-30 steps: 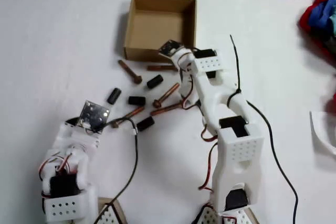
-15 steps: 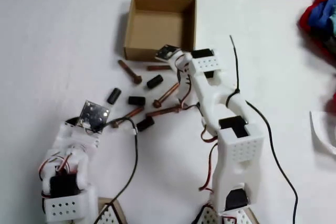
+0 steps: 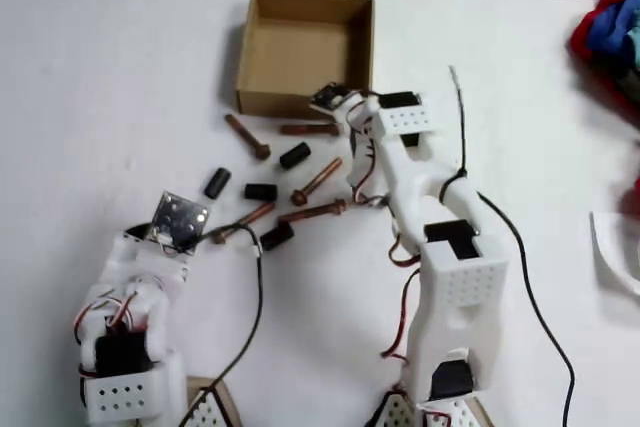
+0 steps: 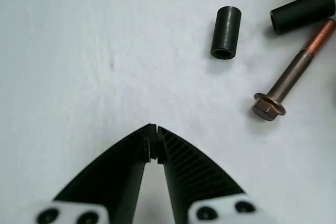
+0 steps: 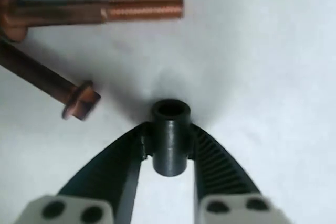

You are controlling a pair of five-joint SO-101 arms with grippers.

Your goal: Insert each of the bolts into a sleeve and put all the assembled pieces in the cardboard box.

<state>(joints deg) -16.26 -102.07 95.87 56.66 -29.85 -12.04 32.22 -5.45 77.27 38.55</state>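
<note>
My right claw (image 5: 169, 135) is pinching a black sleeve (image 5: 170, 129) by its sides, open end toward the wrist camera, with two copper bolts (image 5: 100, 11) lying on the white worktop (image 5: 262, 51) just beyond it. From above, that claw sits just beside the near right corner of the cardboard box (image 3: 300, 47), which stands at the far middle of the worktop. My left claw (image 4: 154, 142) is pressed together over bare worktop at the near left. Between the two arms, near of the box, five bolts and four loose sleeves (image 3: 261, 192) lie scattered flat on the worktop
</note>
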